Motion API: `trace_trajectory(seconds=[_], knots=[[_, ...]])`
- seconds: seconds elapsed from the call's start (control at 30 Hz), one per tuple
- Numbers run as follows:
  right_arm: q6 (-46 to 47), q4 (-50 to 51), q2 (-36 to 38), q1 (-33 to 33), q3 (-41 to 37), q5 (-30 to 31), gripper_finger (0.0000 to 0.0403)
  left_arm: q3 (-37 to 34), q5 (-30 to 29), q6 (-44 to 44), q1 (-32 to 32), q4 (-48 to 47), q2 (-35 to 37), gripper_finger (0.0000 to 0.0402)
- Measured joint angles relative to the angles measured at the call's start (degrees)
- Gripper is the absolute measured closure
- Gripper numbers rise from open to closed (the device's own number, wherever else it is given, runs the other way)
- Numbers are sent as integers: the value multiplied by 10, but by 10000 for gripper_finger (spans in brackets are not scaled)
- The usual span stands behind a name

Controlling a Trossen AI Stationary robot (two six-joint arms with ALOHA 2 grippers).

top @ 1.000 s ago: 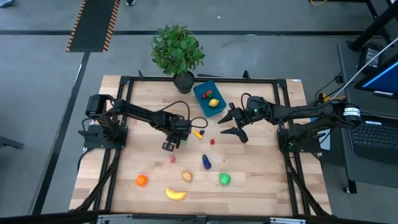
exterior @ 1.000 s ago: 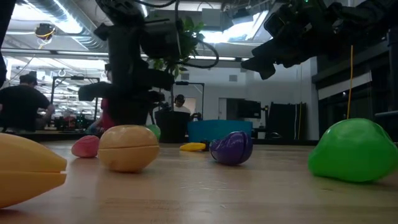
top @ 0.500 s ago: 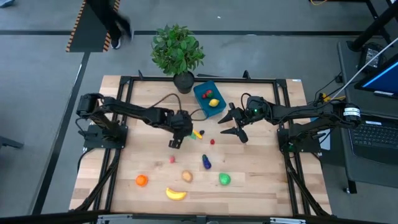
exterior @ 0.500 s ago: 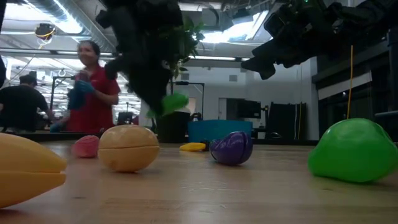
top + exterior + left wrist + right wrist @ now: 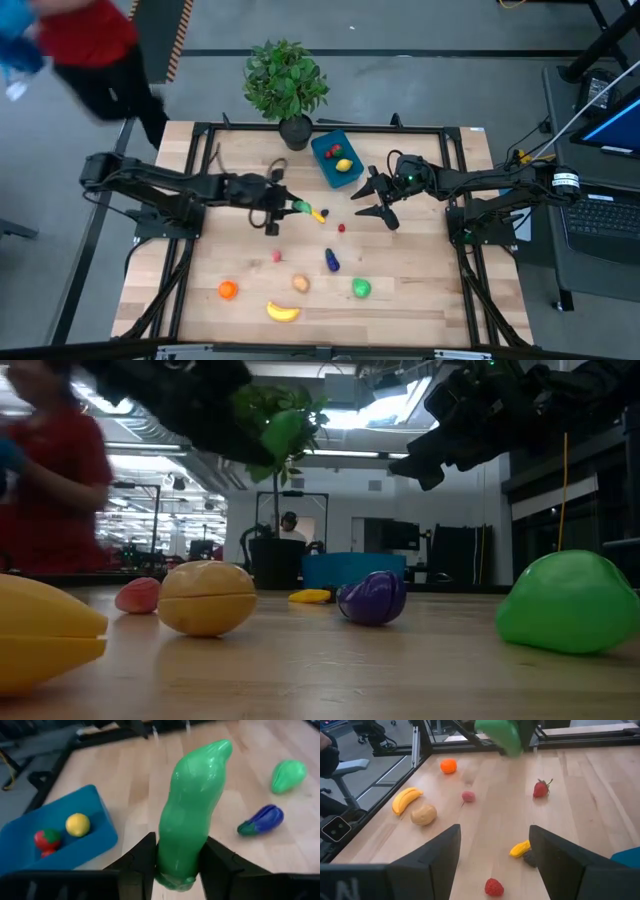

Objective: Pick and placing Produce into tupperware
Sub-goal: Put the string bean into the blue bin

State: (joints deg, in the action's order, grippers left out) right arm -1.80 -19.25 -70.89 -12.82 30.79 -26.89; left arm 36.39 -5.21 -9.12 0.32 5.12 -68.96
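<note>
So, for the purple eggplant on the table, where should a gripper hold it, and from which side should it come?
Probably from straight above. The purple eggplant lies flat and long on the table, clear of its neighbours. Close the fingers across its narrow middle, not along its length. The open right gripper hovers nearest.

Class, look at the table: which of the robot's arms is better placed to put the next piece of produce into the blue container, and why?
The left. Its pincer is shut on the green cucumber, lifted off the table near the blue container. The right pincer hangs open and empty beside the container.
</note>
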Motion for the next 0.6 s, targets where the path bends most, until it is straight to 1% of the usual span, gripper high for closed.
trace_trajectory(seconds=[0.13,0.27,0.4,0.6], knots=[[-1,-1,0,0,0,0,165,-76,0,15,1,103,48,292],[-2,-2,0,0,0,0,165,-136,-1,30,7,184,78,292],[-2,-2,0,0,0,0,165,-188,-2,52,19,272,87,292],[-2,-2,0,0,0,0,165,-227,-1,75,34,344,86,292]])
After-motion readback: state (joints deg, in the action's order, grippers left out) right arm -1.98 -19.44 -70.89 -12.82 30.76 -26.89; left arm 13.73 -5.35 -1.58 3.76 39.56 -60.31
